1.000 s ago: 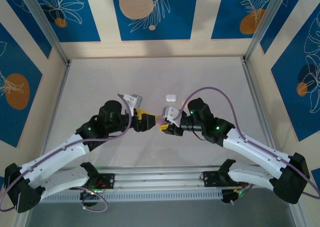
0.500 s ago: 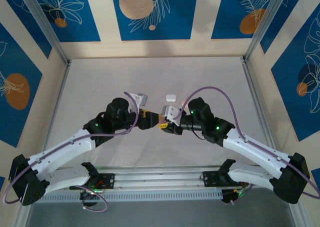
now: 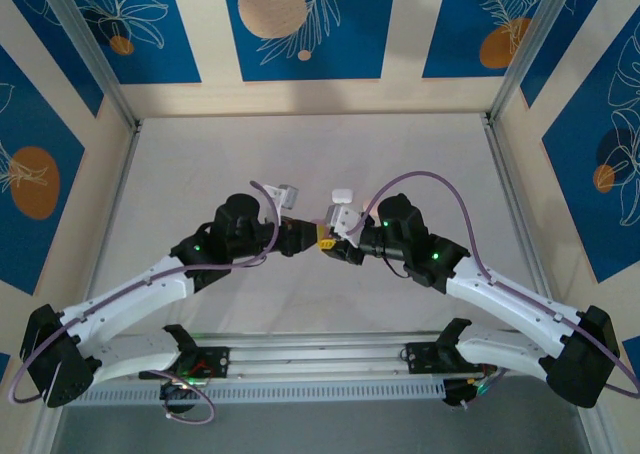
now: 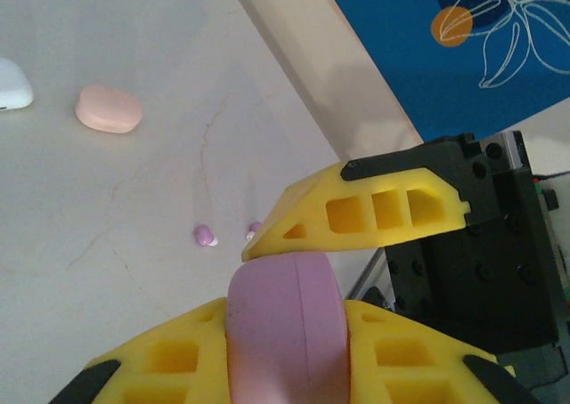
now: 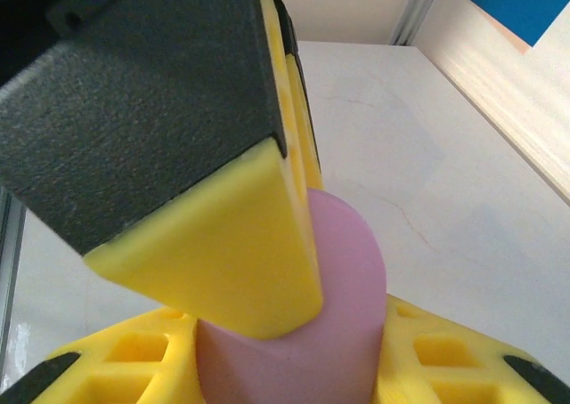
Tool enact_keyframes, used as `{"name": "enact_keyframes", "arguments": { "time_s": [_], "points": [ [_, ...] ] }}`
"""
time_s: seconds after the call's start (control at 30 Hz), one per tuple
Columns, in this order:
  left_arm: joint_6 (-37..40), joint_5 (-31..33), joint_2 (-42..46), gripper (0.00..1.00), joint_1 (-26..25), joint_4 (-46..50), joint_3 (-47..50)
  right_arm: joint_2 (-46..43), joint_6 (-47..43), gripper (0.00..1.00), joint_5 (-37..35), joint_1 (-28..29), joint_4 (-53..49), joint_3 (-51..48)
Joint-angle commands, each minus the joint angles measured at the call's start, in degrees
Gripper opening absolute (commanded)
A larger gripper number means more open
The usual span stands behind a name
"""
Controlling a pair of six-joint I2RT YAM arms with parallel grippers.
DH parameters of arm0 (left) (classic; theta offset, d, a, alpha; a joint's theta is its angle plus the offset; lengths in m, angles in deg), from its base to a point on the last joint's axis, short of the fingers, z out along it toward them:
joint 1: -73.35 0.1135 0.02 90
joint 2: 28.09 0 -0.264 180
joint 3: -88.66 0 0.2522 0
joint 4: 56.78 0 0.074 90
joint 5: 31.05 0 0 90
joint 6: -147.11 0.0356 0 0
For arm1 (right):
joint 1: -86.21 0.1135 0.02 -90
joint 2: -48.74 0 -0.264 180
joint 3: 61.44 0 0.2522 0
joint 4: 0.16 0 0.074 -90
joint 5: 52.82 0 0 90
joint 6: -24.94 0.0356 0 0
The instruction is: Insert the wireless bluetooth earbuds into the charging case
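Left wrist view: the left gripper (image 4: 285, 319) is clamped on a lilac charging case (image 4: 285, 288). Its two yellow fingers (image 4: 169, 359) press against the case's sides at the bottom of the picture. A yellow finger from the other arm (image 4: 374, 213) comes in from the right, and its tip touches the top edge of the case.

On the table (image 4: 107, 244) behind, a lilac earbud (image 4: 206, 236) lies loose, outside any case. A second earbud (image 4: 255, 230) lies near it, partly hidden by that finger's tip. Farther back are a pink case (image 4: 109, 109) and, at the left edge, a white case (image 4: 9, 85), the two near each other but apart.

Right wrist view: the right gripper (image 5: 289, 333) grips the same lilac case between its own yellow fingers, which stand moderately apart around it. The left arm's black-backed yellow finger lies across the case from above.

Top external view: both arms reach inward and their grippers meet tip to tip near the middle of the table. The white case lies just beyond them.
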Motion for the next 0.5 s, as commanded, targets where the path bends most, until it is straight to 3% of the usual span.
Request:
{"name": "enact_keyframes", "arguments": {
  "time_s": [0.0,0.17,0.27,0.47],
  "points": [
    [-3.3,1.1,1.8,0.19,-0.5,-3.6,0.7,-1.5,0.3,0.42,-0.7,-0.1,2.0,0.4],
    [-13.2,7.5,5.6,0.14,-0.6,-9.1,4.9,-4.0,-0.7,0.57,-4.0,-0.5,6.3,-3.1],
    [-18.9,9.4,7.5,0.14,-0.5,-13.7,8.0,-5.3,-4.0,0.64,-1.6,-1.6,8.5,-5.6],
    [-23.9,7.7,7.4,0.14,-0.6,-16.9,9.1,-5.6,1.2,0.64,11.6,-6.9,14.7,-7.1]
  ]
}}
